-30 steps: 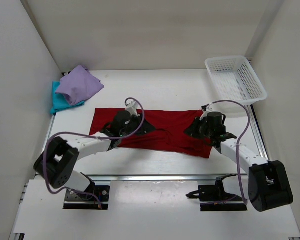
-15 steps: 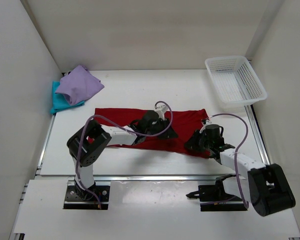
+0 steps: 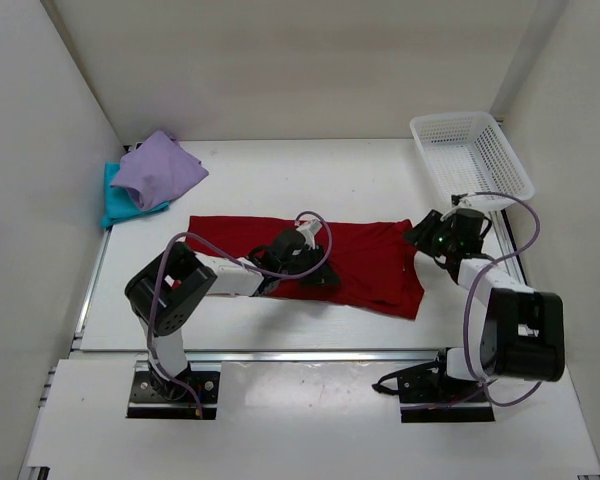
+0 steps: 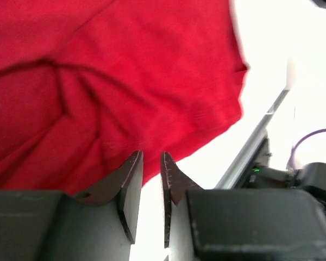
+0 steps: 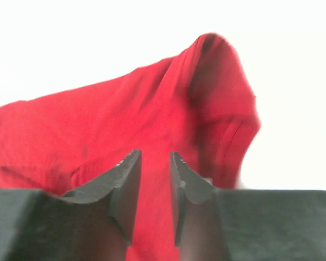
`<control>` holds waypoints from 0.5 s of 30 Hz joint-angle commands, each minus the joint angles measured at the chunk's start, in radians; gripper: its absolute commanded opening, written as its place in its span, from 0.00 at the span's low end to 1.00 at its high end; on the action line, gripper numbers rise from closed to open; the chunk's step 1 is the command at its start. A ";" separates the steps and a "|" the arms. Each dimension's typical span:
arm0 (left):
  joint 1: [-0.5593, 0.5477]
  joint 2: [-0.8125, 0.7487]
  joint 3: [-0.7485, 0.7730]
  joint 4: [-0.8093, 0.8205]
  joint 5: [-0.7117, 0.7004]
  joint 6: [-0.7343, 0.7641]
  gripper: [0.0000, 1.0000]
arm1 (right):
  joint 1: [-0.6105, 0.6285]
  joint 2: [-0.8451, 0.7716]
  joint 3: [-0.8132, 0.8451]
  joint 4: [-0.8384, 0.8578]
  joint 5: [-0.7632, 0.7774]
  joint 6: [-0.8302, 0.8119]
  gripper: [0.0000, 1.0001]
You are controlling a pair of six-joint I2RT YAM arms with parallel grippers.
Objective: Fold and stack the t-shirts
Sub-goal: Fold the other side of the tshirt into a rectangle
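A dark red t-shirt (image 3: pixel 370 265) lies spread across the middle of the table, wrinkled; it also fills the left wrist view (image 4: pixel 125 70) and the right wrist view (image 5: pixel 125 119). My left gripper (image 3: pixel 318 272) hovers over its middle near the front hem, with its jaws (image 4: pixel 151 157) a narrow gap apart and nothing between them. At the shirt's far right edge, my right gripper (image 3: pixel 420 238) is open (image 5: pixel 155 157), and a raised fold of red cloth lies just beyond its tips. A lavender t-shirt (image 3: pixel 158 170) lies crumpled on a teal t-shirt (image 3: pixel 115 203) at the far left.
A white mesh basket (image 3: pixel 470 160) stands at the far right corner, just behind my right arm. White walls close in the table on three sides. A metal rail (image 3: pixel 280 352) runs along the near edge.
My right gripper moved from the shirt's near right part to its far right edge and opened its jaws. My left gripper slid right along the shirt to its middle.
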 commanded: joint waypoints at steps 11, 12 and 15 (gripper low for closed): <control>0.178 0.186 0.311 0.058 0.051 -0.105 0.31 | -0.057 0.269 0.200 0.130 -0.143 -0.017 0.27; 0.202 0.202 0.320 0.067 0.052 -0.111 0.30 | -0.049 0.283 0.208 0.124 -0.140 -0.020 0.28; 0.253 0.226 0.317 0.075 0.064 -0.128 0.30 | -0.035 0.300 0.233 0.073 -0.114 -0.043 0.32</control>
